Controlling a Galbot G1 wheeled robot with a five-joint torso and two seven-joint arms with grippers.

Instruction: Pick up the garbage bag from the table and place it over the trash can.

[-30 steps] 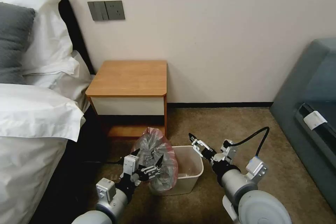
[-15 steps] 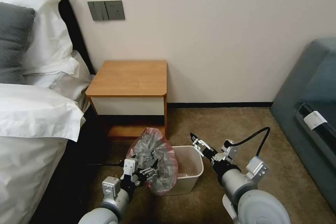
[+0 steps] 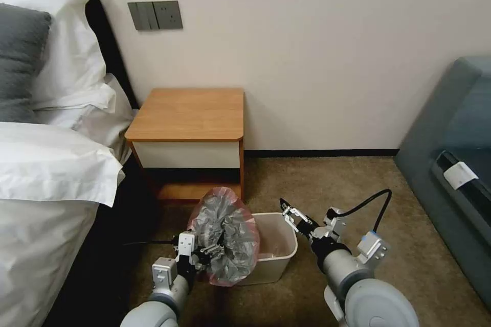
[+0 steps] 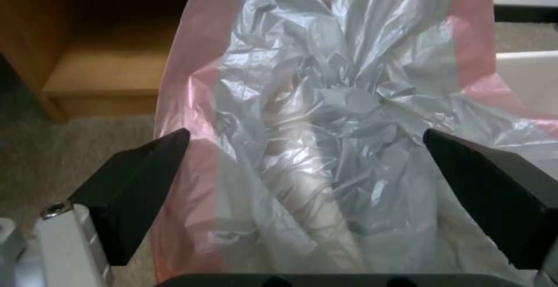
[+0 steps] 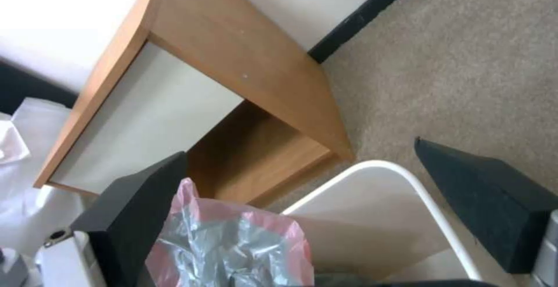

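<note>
From my remote station I see the garbage bag (image 3: 226,237) in the lower centre of the head view, draped over the left end of the trash can (image 3: 279,250). Its pinkish-red rim stands up as an arch above the can, and the wrinkled grey plastic hangs down on the can's outer left side. The right half of the can has no bag over it, and I can see its beige inside wall.

The left end effector (image 3: 204,251) is at the lower left of the bag, close against the plastic. In the left wrist view its two black fingers (image 4: 137,186) are spread wide, one on each side of the bag (image 4: 325,147), and they do not pinch it. I cannot tell if the plastic touches the inner faces of the fingers.

The right end effector (image 3: 290,213) is just right of the can, above its right rim. Its fingers (image 5: 494,199) are also wide apart, and nothing is held between them. In the right wrist view I see the white rim of the can (image 5: 401,178) and the top of the bag (image 5: 233,243) between them, farther away.

The nightstand (image 3: 190,113) stands behind the can, against the wall, in the middle of the frame. The bed (image 3: 46,163) is at the left edge.
</note>
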